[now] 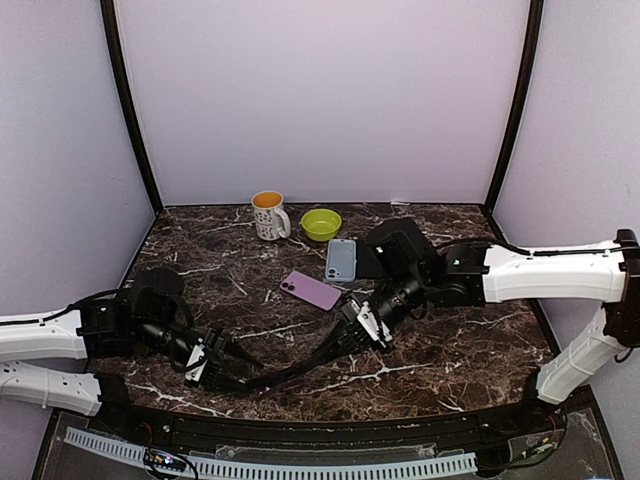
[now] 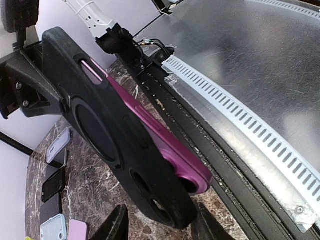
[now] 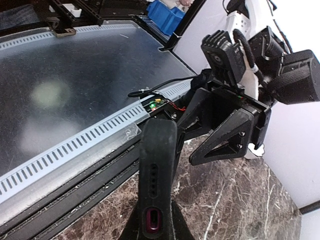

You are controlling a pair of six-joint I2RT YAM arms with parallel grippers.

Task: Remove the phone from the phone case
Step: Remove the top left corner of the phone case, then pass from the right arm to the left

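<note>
Extraction was only partly done: the magenta phone (image 2: pixel 175 159) stood proud along one edge but was otherwise seated in the black phone case (image 2: pixel 100 130). The jaws of the right gripper (image 1: pixel 357 330) were closed on one case end; those of the left gripper were part open at the other. The right gripper held it above the tabletop (image 1: pixel 470 340), well nearer the arms than the mug (image 1: pixel 268 215).

**Black phone case (image 2: pixel 102 127) w/ pink phone (image 2: pixel 169 150) inside**

Case is matte black, back facing the left wrist cam, w/ round ring and camera cutouts. Magenta phone sits seated in it, one long edge showing. Both tilted on edge, near table (image 1: pixel 450 350) front.
</note>
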